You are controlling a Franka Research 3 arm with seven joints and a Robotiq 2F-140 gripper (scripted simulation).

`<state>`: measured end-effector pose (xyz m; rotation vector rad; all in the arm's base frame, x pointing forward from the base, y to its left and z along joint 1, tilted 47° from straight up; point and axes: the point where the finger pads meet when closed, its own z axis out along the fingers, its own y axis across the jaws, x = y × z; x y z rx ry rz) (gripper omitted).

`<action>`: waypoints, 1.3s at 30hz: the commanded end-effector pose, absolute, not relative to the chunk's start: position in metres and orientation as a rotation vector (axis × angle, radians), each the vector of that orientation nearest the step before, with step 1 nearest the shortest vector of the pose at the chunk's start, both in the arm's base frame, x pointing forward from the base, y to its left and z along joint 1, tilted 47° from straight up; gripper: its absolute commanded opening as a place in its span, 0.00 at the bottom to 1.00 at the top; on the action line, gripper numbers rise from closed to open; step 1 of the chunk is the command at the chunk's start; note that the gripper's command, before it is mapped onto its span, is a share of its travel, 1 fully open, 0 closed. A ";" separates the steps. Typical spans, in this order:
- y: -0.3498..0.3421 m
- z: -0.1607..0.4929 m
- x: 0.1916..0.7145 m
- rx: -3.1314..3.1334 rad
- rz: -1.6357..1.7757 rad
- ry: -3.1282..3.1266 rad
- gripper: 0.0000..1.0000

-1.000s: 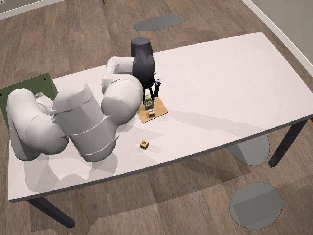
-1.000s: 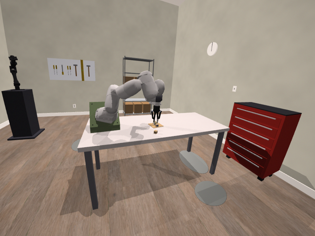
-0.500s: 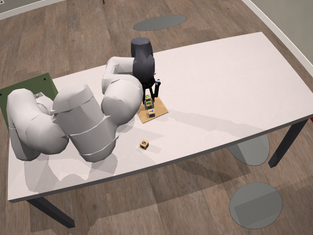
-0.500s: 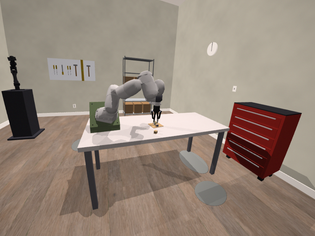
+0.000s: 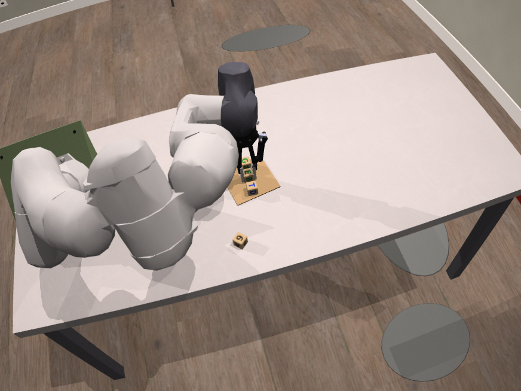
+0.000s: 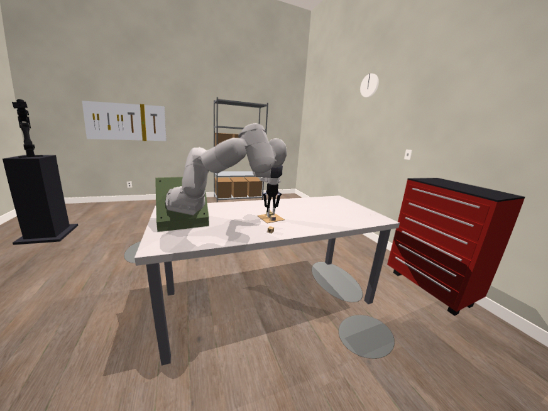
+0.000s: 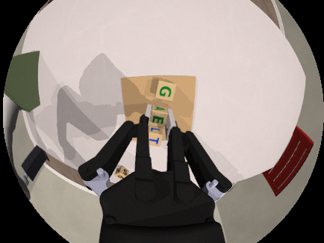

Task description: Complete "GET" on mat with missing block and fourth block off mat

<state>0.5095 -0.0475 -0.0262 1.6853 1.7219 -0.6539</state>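
A tan mat [image 5: 256,183] lies in the middle of the white table. On it stand a block with a green G [image 5: 245,161] on top and a block with a blue T [image 5: 252,186] on top. My gripper [image 5: 250,171] points straight down between them and is shut on the block with a green E [image 5: 248,174]. It holds the E block low in the gap, and I cannot tell whether the block touches the mat. In the wrist view the G block [image 7: 165,90], E block [image 7: 157,117] and T block [image 7: 155,138] form a close row on the mat [image 7: 184,100]. The fingers hide the E block's sides.
A fourth block marked 6 [image 5: 239,240] lies on the table off the mat, toward the near edge; it also shows in the wrist view [image 7: 122,173]. The arm's green base mount [image 5: 43,145] stands at the table's left. A red drawer cabinet [image 6: 452,239] stands right of the table.
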 end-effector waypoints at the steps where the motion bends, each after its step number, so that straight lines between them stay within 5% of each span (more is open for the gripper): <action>1: -0.048 -0.027 0.511 1.689 -0.649 1.717 0.16; 39: -0.047 -0.028 0.512 1.696 -0.645 1.709 0.16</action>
